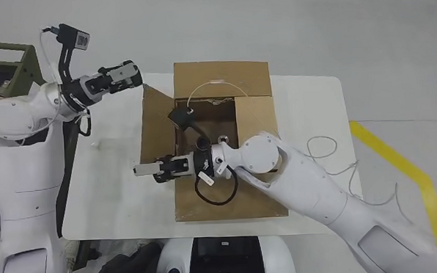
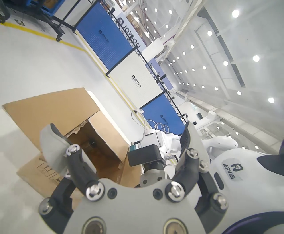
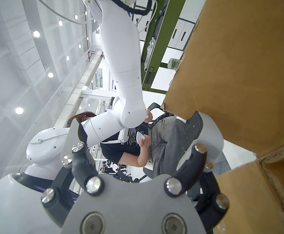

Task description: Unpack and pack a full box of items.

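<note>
A cardboard box (image 1: 229,202) is seen open in the middle of the white tabletop (image 1: 309,103), with its flaps folded out. The inside is dark and the contents cannot be made out. A thin white cable (image 1: 210,85) from the right wrist camera arches above the far flap (image 1: 238,71).

The right claw (image 1: 146,170) is held at the outer edge of the side flap (image 1: 156,128), spread wide with nothing gripped. In the right wrist view the flap's corner is seen just against one finger (image 3: 199,130). The left claw (image 1: 131,73) is held just beside the far corner of the same flap, also spread wide and empty.

The box is judged light and fairly stiff, but the flaps bend at the crease and the cut edges look ragged. A flap is best pinched near its edge at mid-length, not at a corner. Cardboard is not slippery, so a moderate squeeze should be enough.
</note>
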